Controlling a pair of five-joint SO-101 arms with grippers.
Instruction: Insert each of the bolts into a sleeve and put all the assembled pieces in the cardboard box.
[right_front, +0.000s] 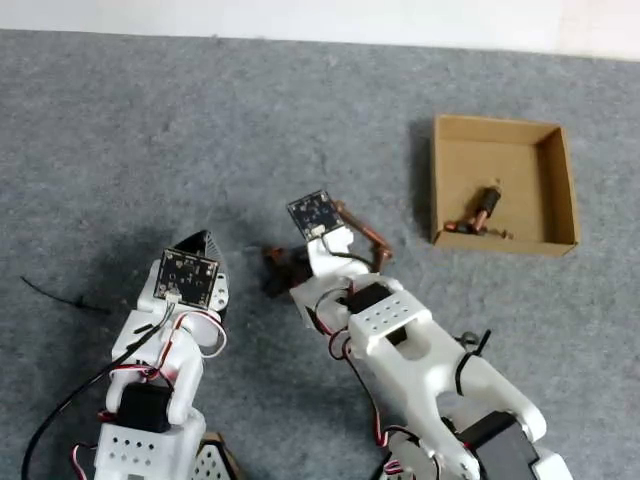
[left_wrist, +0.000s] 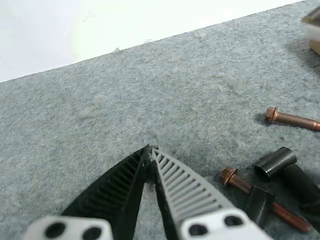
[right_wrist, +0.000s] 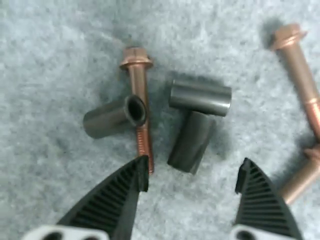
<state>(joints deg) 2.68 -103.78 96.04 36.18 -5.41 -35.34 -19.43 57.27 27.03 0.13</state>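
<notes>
My right gripper (right_wrist: 194, 175) is open just above the grey mat, with nothing between its fingers. One dark sleeve (right_wrist: 192, 142) lies just in front of the gap between them, and a second sleeve (right_wrist: 200, 97) lies beyond it. A third sleeve (right_wrist: 112, 117) rests across a copper bolt (right_wrist: 140, 105). Two more bolts (right_wrist: 300, 70) lie off to one side. My left gripper (left_wrist: 150, 151) is shut and empty, and lies apart from the pile (right_front: 280, 268). The cardboard box (right_front: 448, 190) at the right holds two assembled pieces (right_front: 485, 205).
A thin black cable tie (right_front: 60, 295) lies on the mat at the far left. Two copper bolts (right_front: 365, 235) stick out between the right arm and the box. The grey mat (right_front: 200, 120) covers the table up to a pale strip at the back.
</notes>
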